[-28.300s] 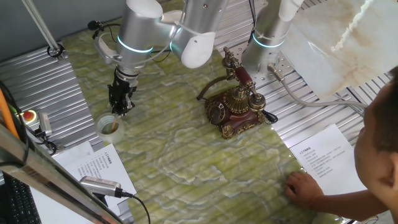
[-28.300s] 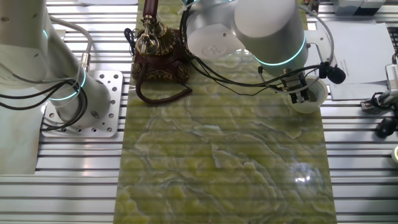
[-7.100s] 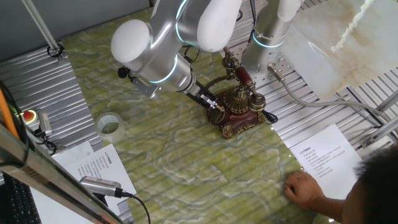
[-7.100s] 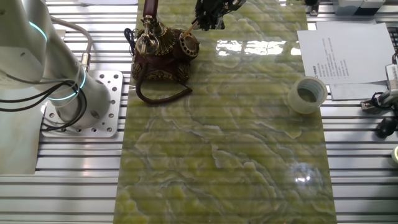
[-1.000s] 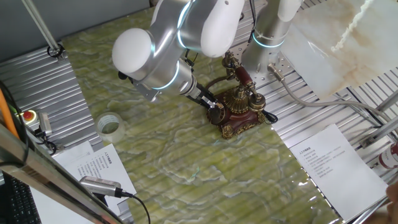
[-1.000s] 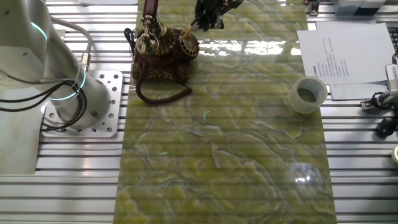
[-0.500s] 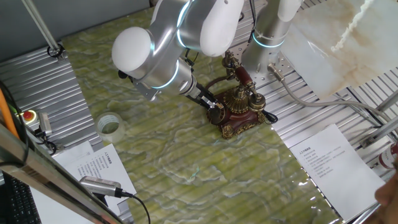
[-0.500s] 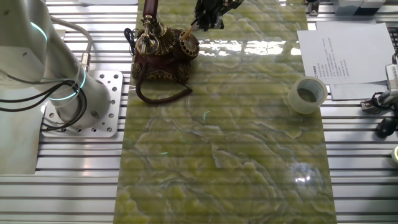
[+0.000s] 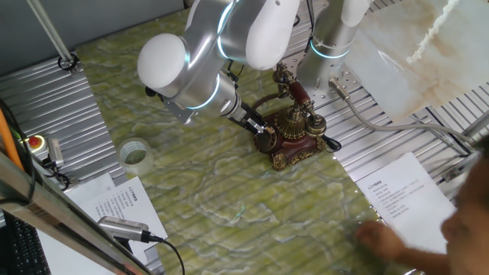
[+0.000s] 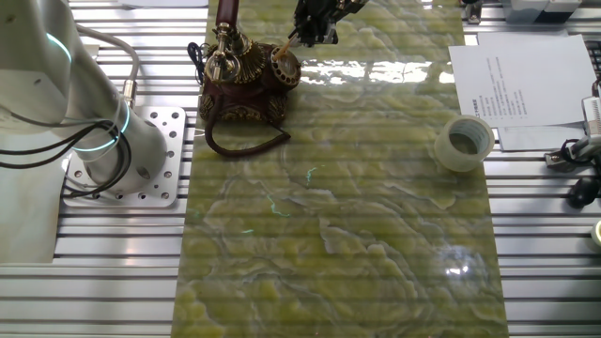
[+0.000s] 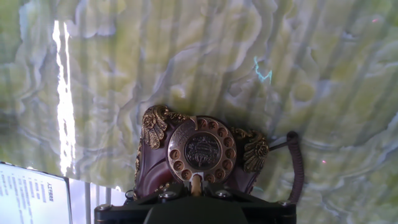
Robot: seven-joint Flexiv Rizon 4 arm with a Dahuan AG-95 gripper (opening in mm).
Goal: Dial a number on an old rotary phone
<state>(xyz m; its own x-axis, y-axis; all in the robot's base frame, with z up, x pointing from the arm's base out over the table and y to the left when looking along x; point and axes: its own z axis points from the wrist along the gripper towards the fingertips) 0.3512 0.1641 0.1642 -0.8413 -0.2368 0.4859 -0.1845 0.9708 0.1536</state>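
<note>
While the old rotary phone (image 9: 290,134) sits near the far end of your green marbled worktop (image 9: 206,198), close to the grey arm base, its round dark dial (image 11: 202,150) faces the claw (image 9: 264,131). You can see in the hand view a pale tip (image 11: 196,184) touching the lower rim of the dial, at one of the ringed finger holes; whether the claw is open or closed you cannot tell, since its fingers are hidden below the frame edge. The phone's body is dark red-brown with scrolled brass-gold leaf trim, and the red-and-gold handset (image 9: 294,90) lies in its cradle on top. A dark red-brown cord (image 10: 242,143) loops from the phone onto the worktop. Well apart from the phone, a roll of clear tape (image 10: 463,144) stands near the worktop's edge, beside a printed sheet (image 10: 521,77). A blurred hand (image 9: 386,238) rests at the near corner by another printed sheet (image 9: 405,195). Ribbed metal surrounds the worktop.
</note>
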